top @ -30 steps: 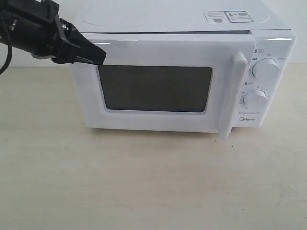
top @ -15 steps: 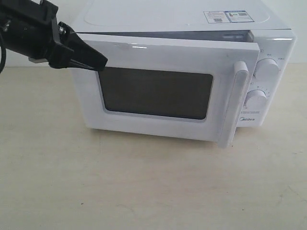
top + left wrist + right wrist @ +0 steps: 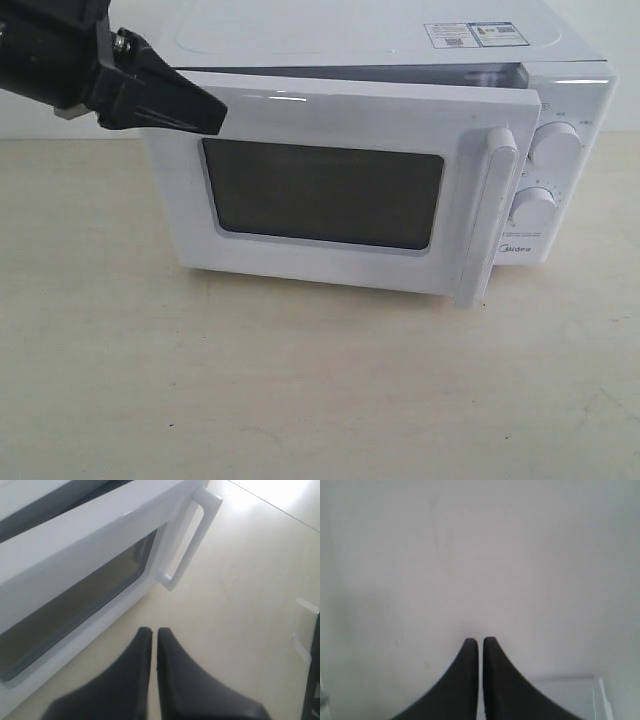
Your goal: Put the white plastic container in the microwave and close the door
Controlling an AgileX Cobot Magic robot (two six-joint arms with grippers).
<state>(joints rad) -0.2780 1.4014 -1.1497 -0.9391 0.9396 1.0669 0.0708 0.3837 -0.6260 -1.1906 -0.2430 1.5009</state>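
Jaws on both arms are together. The left jaws show two black tapered fingers [image 3: 170,98] with only a hairline slit between them in the left wrist view [image 3: 132,675], and nothing is held. The right jaws, seen only by their own camera, show black fingers [image 3: 465,680] equally close together over a blurred pale surface.

Against a second ago, the white side-hinged door [image 3: 330,110] of the white boxy microwave [image 3: 350,35] has swung out. Its right edge was then almost flush with the knob panel and now stands proud of it, with a shadowed gap open along the top. It looks unchanged from half a second ago. The left fingers have lifted slightly over that second, and their tip now sits at the upper left of the exterior frame, over the door's hinge-side top corner.

The white plastic container is not visible in any view, and the door's dark rectangular window [image 3: 325,195] reveals nothing behind it, so its place relative to the jaws cannot be told.

The pale beige bench [image 3: 300,380] carries the microwave. In the left wrist view bare bench lies between the fingertips and the door [image 3: 75,540]. The vertical white bar handle [image 3: 490,215] stands left of two round white knobs [image 3: 555,145].
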